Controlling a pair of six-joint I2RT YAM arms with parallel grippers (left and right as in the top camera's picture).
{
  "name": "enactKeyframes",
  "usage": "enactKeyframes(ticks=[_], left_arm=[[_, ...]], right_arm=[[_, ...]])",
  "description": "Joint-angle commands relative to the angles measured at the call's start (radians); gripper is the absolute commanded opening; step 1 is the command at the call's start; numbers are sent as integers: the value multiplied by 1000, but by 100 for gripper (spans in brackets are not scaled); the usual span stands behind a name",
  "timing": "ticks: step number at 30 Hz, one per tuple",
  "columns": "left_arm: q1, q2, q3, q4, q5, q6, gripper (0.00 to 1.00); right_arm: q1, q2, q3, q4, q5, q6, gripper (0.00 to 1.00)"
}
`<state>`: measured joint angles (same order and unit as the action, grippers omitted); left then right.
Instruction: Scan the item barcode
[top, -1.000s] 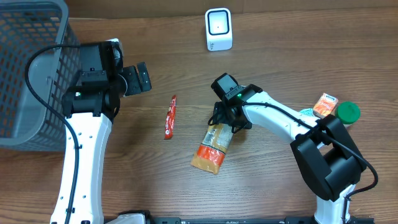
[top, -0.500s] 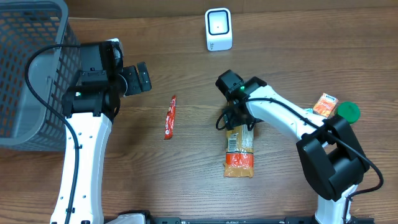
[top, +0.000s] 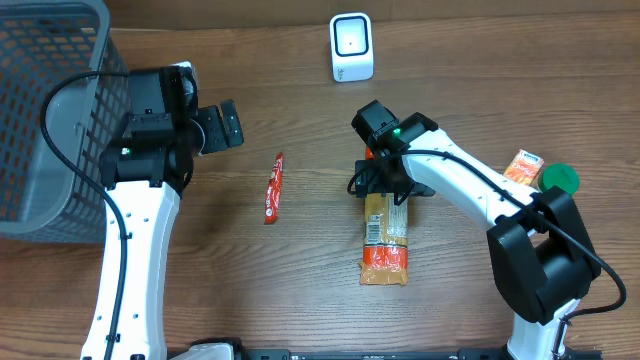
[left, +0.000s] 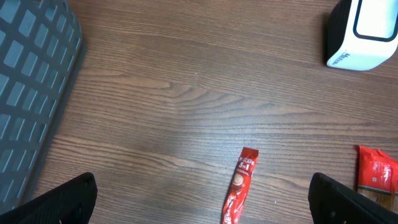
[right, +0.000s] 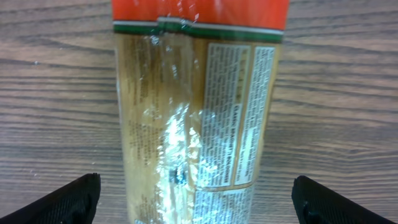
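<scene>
On the table (top: 300, 290), right of centre, the food packet (top: 385, 240) is lying flat and lengthwise, its orange end pointing toward the near edge and its golden body running up under the right gripper (top: 386, 188). That gripper is hanging over the packet's far end with its fingers spread wide. In the right wrist view they are standing well clear on either side of the film, gripping nothing. The left gripper (top: 222, 126) is hovering near the basket (top: 40, 100), also spread and empty, with a red sachet (top: 273, 187) lying on the wood between the two arms. The barcode scanner (top: 351, 47) is standing upright at the far edge, well apart from the packet.

The packet is looking light, soft and crinkly. Its glossy film is throwing back glare, so it is likely slippery and will probably sag if lifted by one corner. A grip across the narrow width near the far end seems best, pinching enough film to stop it sliding. A printed text panel is facing up, though no barcode is readable here, so the fingers should be leaving that panel uncovered.
</scene>
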<state>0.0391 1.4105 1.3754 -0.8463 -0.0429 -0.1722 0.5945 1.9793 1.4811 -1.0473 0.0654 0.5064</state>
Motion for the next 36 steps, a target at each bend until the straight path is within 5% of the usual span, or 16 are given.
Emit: enactKeyframes(ticks=[1,14,21,25,31,36], left_arm=[[0,6,5,1,-13,12,100],[0,7,5,1,-12,12,100],[0,7,5,1,-12,12,100],[0,7,5,1,-12,12,100],[0,7,5,1,-13,12,100],[0,7,5,1,-13,12,100]], right_arm=[[23,-8,12,8,-23,14,100],[28,121,12,39,-23,13,99],[28,121,14,36,-23,-177,73],[36,121,13,16,-22,-382,68],[80,121,13,-1,154,-478,78],[84,121,13,12,159,-376,88]])
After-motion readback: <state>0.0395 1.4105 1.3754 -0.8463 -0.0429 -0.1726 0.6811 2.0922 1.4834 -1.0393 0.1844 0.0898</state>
